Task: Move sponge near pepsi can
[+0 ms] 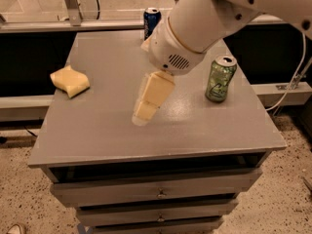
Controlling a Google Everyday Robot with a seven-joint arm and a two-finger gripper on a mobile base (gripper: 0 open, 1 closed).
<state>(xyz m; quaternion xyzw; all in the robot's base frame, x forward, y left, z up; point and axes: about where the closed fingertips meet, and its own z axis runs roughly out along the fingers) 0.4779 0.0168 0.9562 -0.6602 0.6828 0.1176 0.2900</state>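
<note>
Gripper (140,118) aslant above table (97,126) centre

You see the arm (219,13) only in part: the top and right edges cut it off. Its white wrist housing covers the lower right side of the pepsi can (151,18) and a stretch of the far edge of the table (97,130). The gripper (140,115), high over the table's middle, is blurred at its tip. The print on the green can (219,79) is too small to read. The bottom edge cuts the lowest drawer (156,224). A pale object (13,228) at the lower left corner is mostly cut off and cannot be identified.
</note>
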